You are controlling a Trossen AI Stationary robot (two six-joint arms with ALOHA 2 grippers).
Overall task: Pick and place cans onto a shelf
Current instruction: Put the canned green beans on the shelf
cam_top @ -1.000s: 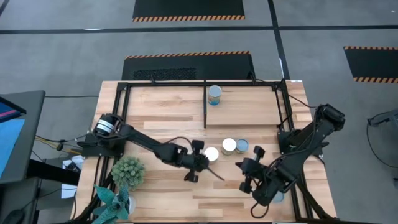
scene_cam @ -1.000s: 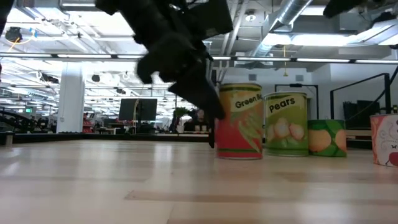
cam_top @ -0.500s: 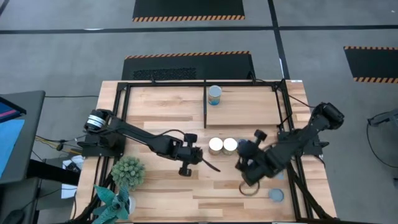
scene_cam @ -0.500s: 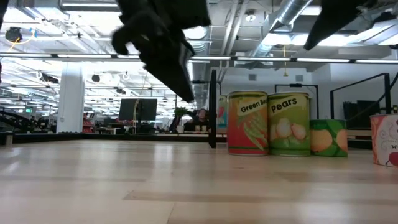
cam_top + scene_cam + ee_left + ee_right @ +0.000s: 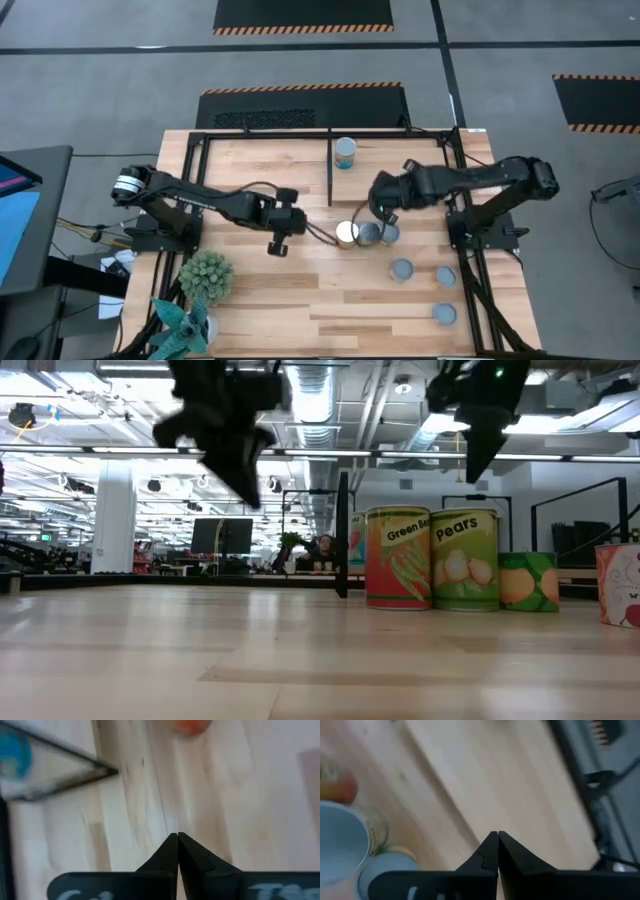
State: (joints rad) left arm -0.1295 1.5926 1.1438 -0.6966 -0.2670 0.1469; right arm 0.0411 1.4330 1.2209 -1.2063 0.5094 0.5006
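Note:
Three cans (image 5: pixel 368 233) stand upright in a row mid-table; the low view shows their labels, green beans (image 5: pixel 399 558) and pears (image 5: pixel 463 558). Three more cans (image 5: pixel 401 269) stand near the right front. One can (image 5: pixel 345 152) stands inside the shelf (image 5: pixel 330 170), a black frame at the far side. My left gripper (image 5: pixel 322 236) (image 5: pixel 177 836) hangs shut above the wood, just left of the row. My right gripper (image 5: pixel 375 222) (image 5: pixel 497 834) hangs shut above the row, clear of the can tops (image 5: pixel 340 845).
Two potted plants (image 5: pixel 205 277) stand at the table's near left corner. The shelf's black bars (image 5: pixel 320 133) and its uprights (image 5: pixel 458 180) border the far half. Bare wood (image 5: pixel 300 300) lies along the near edge left of the loose cans.
My left gripper, shut throughout, has drawn back from the green beans can toward the table's left and far side while rising. That can has ended up in line beside the pears can. My right gripper has swung from the near right to above the row, uncovering the right front cans.

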